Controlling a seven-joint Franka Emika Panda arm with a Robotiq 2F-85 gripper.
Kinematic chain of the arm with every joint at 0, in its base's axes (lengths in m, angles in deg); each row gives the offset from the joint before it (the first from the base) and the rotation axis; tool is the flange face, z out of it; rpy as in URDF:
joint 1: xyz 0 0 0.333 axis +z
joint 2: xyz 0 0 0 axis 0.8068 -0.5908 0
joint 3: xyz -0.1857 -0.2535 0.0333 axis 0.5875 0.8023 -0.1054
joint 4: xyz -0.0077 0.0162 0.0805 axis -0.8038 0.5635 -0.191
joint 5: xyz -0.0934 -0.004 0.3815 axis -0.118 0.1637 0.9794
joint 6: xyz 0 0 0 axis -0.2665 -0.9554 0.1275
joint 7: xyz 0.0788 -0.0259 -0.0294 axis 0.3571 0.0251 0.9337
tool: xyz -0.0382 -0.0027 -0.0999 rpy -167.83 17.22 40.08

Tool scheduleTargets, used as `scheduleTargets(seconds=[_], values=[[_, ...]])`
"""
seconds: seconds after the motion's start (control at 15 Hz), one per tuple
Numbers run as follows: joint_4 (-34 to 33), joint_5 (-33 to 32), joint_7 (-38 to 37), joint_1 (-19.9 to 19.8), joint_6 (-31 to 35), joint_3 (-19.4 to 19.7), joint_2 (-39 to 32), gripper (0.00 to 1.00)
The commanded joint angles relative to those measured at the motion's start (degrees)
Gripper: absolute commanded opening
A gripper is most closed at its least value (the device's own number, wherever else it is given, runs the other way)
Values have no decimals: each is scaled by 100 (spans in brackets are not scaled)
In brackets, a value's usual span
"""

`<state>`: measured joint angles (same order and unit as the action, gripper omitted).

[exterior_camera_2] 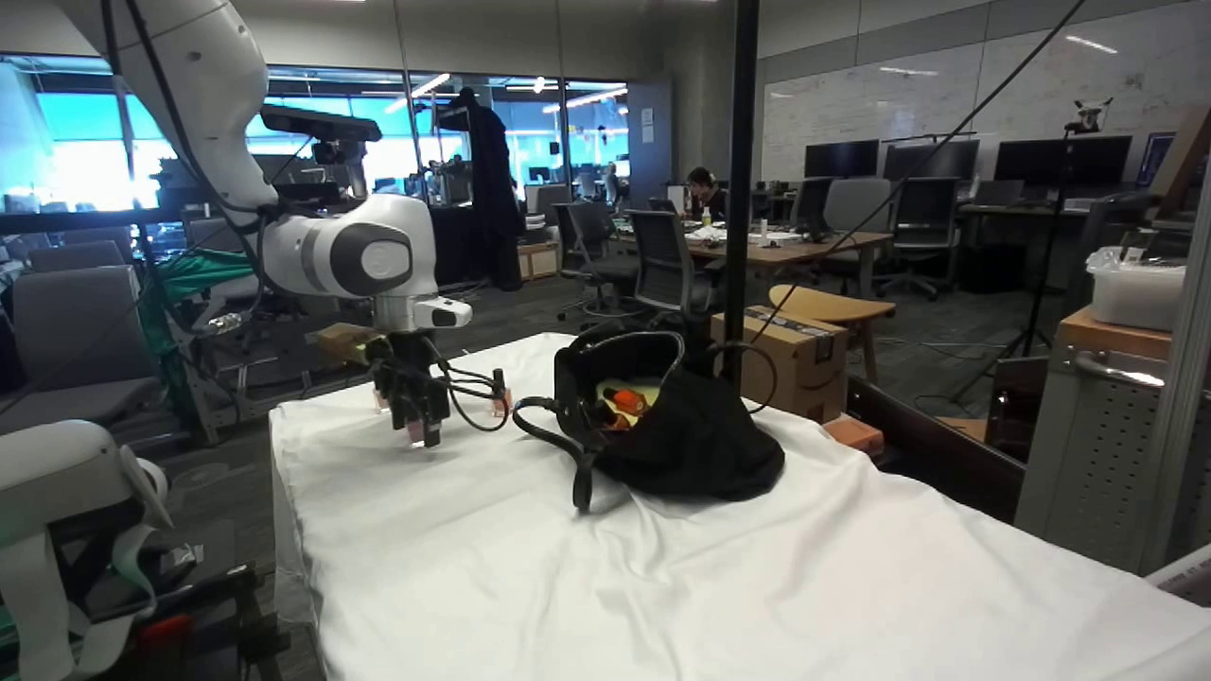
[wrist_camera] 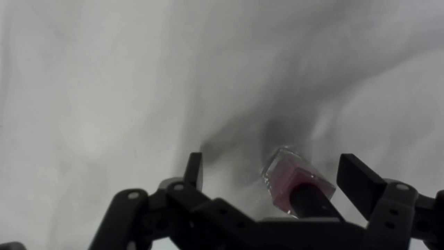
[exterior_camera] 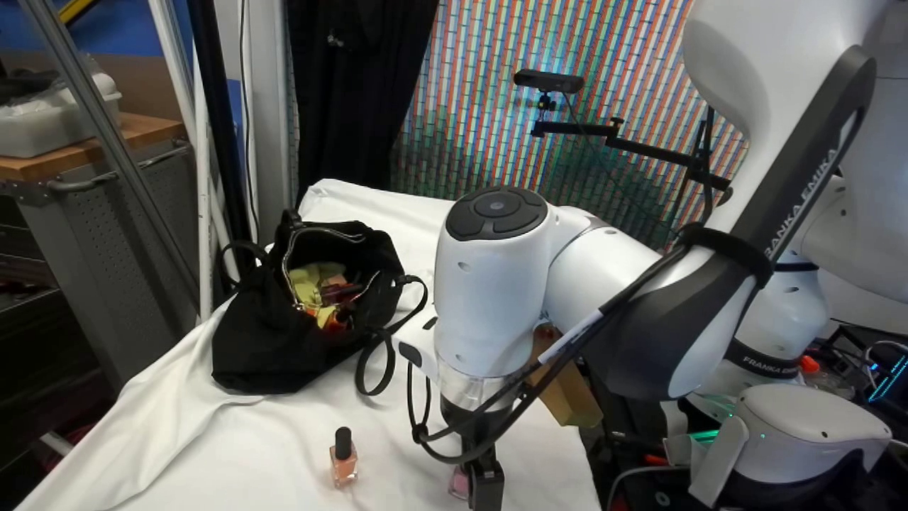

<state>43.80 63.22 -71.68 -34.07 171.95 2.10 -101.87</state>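
The black two-fingered gripper (wrist_camera: 270, 172) stands wide open, holding nothing, with the pink, square-sided, black-capped glass bottle (wrist_camera: 293, 180) upright between its jaws on white cloth (wrist_camera: 104, 86), nearer the wrist view's right-hand finger (wrist_camera: 360, 184)

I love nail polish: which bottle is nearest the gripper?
The pink bottle: only it is between the jaws of the open gripper; the peach bottle stands outside.

The claw (wrist_camera: 272, 170) points downward, spread wide.

White arm (exterior_camera: 489, 305), looping black cables (exterior_camera: 638, 287), FRANKA EMIKA lettering (exterior_camera: 801, 204) on dark trim (exterior_camera: 809, 156), and there, black hand (wrist_camera: 272, 173), pale screws (wrist_camera: 133, 195)
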Motion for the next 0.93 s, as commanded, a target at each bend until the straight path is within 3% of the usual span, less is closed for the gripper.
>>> scheduleTargets(seconds=[0.0, 0.87], values=[[-203, 26, 198, -72, -164, -75, -210, 100], [-211, 157, 71, -168, 163, -13, -235, 100]])
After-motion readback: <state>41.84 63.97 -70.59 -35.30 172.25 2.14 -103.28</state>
